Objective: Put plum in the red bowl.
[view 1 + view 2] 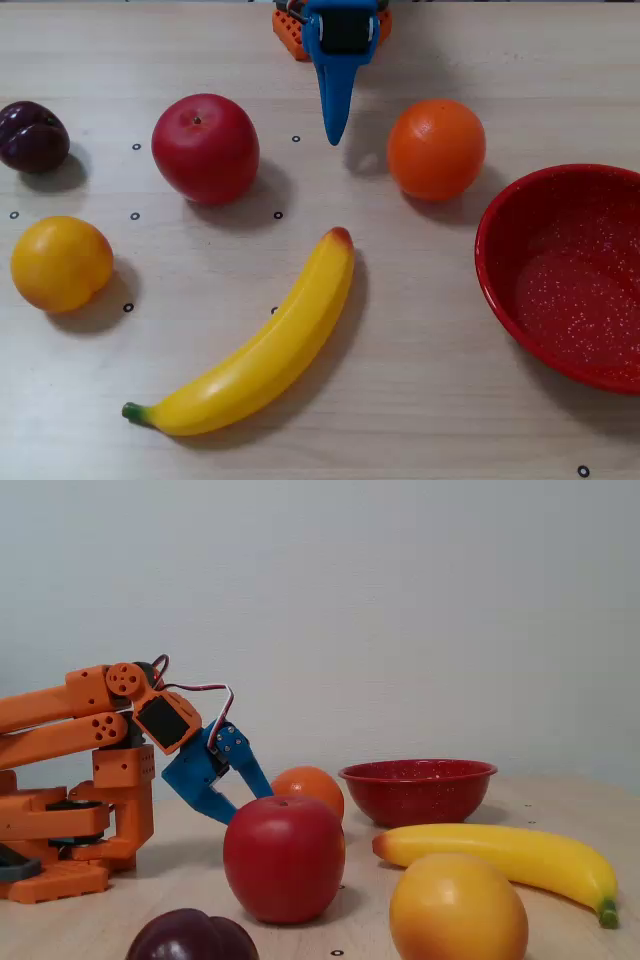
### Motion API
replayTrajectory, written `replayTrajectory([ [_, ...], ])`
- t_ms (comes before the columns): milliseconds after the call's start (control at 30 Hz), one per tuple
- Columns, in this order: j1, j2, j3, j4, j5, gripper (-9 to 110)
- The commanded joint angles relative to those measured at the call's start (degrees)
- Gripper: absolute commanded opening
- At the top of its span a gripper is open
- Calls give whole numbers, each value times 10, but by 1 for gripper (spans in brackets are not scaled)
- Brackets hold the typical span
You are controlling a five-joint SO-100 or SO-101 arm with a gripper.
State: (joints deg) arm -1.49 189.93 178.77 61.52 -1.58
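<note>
The plum point(32, 136) is a small dark purple fruit with a crease, lying at the far left of the overhead view; in the fixed view the plum point(190, 938) sits at the bottom edge, nearest the camera. The red bowl point(492, 270) with white speckles inside stands at the right edge, partly cut off, and the red bowl point(418, 780) shows at the back in the fixed view. My gripper point(335, 135) hangs at the top centre, blue fingers together and holding nothing, between the apple and the orange. In the fixed view my gripper point(250, 805) points down over the table, well away from the plum.
A red apple point(205, 148) lies between plum and gripper. An orange point(436, 149) sits just left of the bowl. A yellow-orange round fruit point(61, 263) lies below the plum, and a banana point(260, 350) stretches across the middle. The orange arm base point(70, 820) stands at the left.
</note>
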Motion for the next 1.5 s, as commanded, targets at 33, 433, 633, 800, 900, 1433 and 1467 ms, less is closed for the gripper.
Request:
replayTrajectory([
  [33, 3, 9, -1, 4, 5, 0],
  [433, 4, 9, -1, 4, 4, 0],
  [633, 4, 9, -1, 4, 2, 0],
  [800, 4, 9, -1, 4, -1, 0],
  [900, 4, 10, 0, 2, 4, 0],
  [1433, 4, 10, 0, 1, -1, 0],
  [1467, 4, 9, -1, 0, -4, 0],
])
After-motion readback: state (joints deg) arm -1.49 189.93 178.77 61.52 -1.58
